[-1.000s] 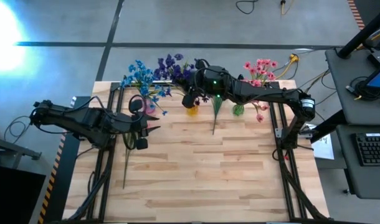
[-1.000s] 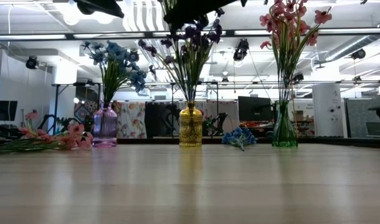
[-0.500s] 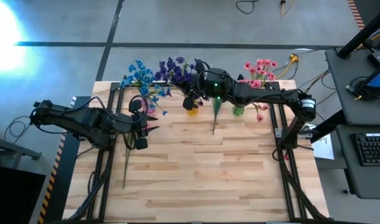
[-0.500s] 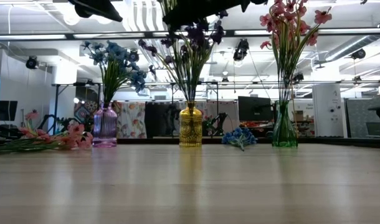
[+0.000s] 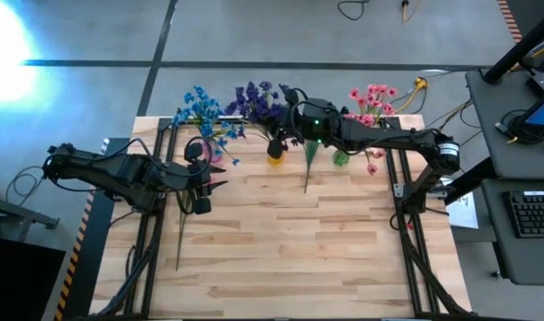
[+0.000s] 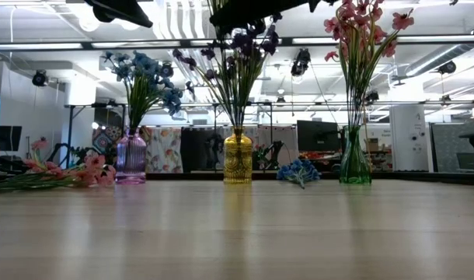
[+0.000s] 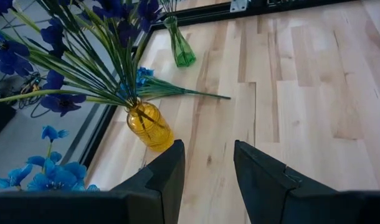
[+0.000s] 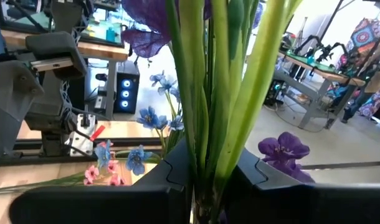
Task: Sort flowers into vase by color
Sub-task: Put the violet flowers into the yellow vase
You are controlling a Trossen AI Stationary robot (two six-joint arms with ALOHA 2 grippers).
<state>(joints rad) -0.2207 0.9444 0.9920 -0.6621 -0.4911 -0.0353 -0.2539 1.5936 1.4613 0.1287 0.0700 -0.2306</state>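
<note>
Purple flowers [image 5: 259, 100] stand in a yellow vase [image 6: 238, 158] at the table's far middle. My right gripper [image 8: 209, 177] reaches level from the right, above that vase, and is shut on purple-flower stems. Blue flowers [image 6: 144, 74] stand in a pink-violet vase [image 6: 130, 158], pink flowers [image 6: 361, 31] in a green vase [image 6: 354, 163]. A blue sprig [image 5: 308, 165] lies flat on the table between the yellow and green vases. A pink sprig [image 6: 74, 173] lies on the table's left part. My left gripper [image 7: 205, 168] hovers open and empty above the left part. My right gripper pinches a bundle of green stems [image 8: 205, 140] of the purple flowers between its two fingers [image 8: 171, 180], a little below the blossoms. The fingers come level from the table's right and lie across the stems. The stems stand nearly upright, and their lower ends go down into the yellow vase.
The three vases stand in a row along the far edge, with tall blossoms spreading above them. The pink sprig's long stem [image 5: 180, 236] runs down the left side, under my left arm. The near half of the wooden table [image 5: 290, 259] is bare board.
My right gripper has drawn a little toward the table's right with the purple stems. The purple blossoms have swung right with it and now stand more nearly over the yellow vase.
</note>
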